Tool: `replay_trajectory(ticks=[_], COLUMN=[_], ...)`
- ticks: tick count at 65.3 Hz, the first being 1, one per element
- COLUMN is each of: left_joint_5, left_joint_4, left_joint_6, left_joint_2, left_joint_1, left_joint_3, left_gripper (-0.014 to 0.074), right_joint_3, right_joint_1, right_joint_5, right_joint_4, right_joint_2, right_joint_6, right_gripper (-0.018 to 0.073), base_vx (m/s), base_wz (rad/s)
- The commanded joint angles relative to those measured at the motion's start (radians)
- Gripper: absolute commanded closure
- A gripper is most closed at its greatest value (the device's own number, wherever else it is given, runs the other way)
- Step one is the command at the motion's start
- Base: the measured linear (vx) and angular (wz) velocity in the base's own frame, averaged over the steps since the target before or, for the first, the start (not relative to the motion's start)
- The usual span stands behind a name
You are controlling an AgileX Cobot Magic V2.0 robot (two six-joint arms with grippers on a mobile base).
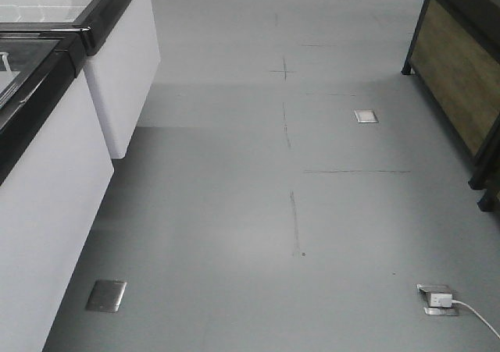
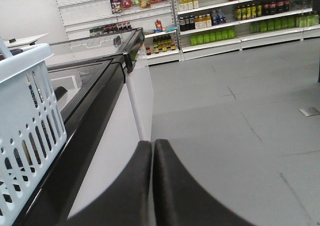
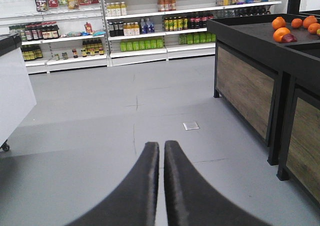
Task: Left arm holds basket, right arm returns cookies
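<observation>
The light blue slotted basket (image 2: 27,131) stands at the far left of the left wrist view, on the black-rimmed top of a white freezer cabinet (image 2: 112,131). My left gripper (image 2: 153,145) is shut with nothing in it, to the right of the basket and apart from it, over the cabinet's side and the grey floor. In the right wrist view my right gripper (image 3: 162,146) is shut and empty, pointing over open floor toward the shelves. The cookies are out of view. Neither arm shows in the front view.
White freezer cabinets (image 1: 55,180) line the left of the aisle. A dark produce stand (image 3: 260,60) with oranges (image 3: 281,31) flanks the right. Stocked shelves (image 3: 145,30) close the far end. Floor plates (image 1: 106,295) and a socket with a white cable (image 1: 439,297) lie on the grey floor.
</observation>
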Motion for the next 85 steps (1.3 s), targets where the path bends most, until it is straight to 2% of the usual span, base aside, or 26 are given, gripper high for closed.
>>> replay_trajectory(ticks=[1, 12, 23, 27, 40, 61, 65, 71, 79, 85], left_joint_5=[-0.073, -0.099, -0.230, -0.314, -0.622, -1.000, -0.986, -0.905, -0.671, -0.486], left_joint_4=[-0.001, -0.007, -0.088, -0.108, -0.106, -0.106, -0.101, -0.069, 0.012, 0.043], left_joint_6=[-0.004, -0.005, -0.005, -0.005, -0.005, -0.005, -0.010, -0.028, -0.028, -0.028], left_joint_2=[-0.018, -0.018, -0.018, -0.018, -0.018, -0.018, -0.018, -0.018, -0.009, 0.023], left_joint_1=[0.000, 0.000, 0.000, 0.000, 0.000, 0.000, 0.000, 0.000, 0.000, 0.000], left_joint_3=[-0.022, -0.022, -0.022, -0.022, -0.024, -0.041, -0.071, -0.161, -0.331, -0.471], left_gripper=[0.0603, 0.0603, 0.0602, 0.0602, 0.0602, 0.0602, 0.0602, 0.0602, 0.0602, 0.0602], right_joint_3=[0.018, 0.018, 0.018, 0.018, 0.018, 0.018, 0.018, 0.018, 0.018, 0.018], right_joint_1=[-0.001, -0.001, -0.001, -0.001, -0.001, -0.001, -0.001, -0.001, -0.001, -0.001], right_joint_5=[-0.076, -0.076, -0.076, -0.076, -0.076, -0.076, -0.076, -0.076, -0.076, -0.076], right_joint_4=[-0.010, -0.010, -0.010, -0.010, -0.010, -0.010, -0.010, -0.010, -0.010, -0.010], right_joint_2=[-0.013, -0.013, -0.013, -0.013, -0.013, -0.013, -0.013, -0.013, -0.013, -0.013], right_joint_6=[-0.009, -0.009, -0.009, -0.009, -0.009, -0.009, -0.009, -0.009, -0.009, -0.009], right_gripper=[0.0565, 0.0565, 0.0565, 0.0565, 0.0565, 0.0565, 0.0565, 0.0565, 0.0565, 0.0565], base_vx=[0.00, 0.00, 0.00, 0.00, 0.00, 0.00, 0.00, 0.00, 0.00, 0.00], base_wz=[0.00, 0.00, 0.00, 0.00, 0.00, 0.00, 0.00, 0.00, 0.00, 0.00])
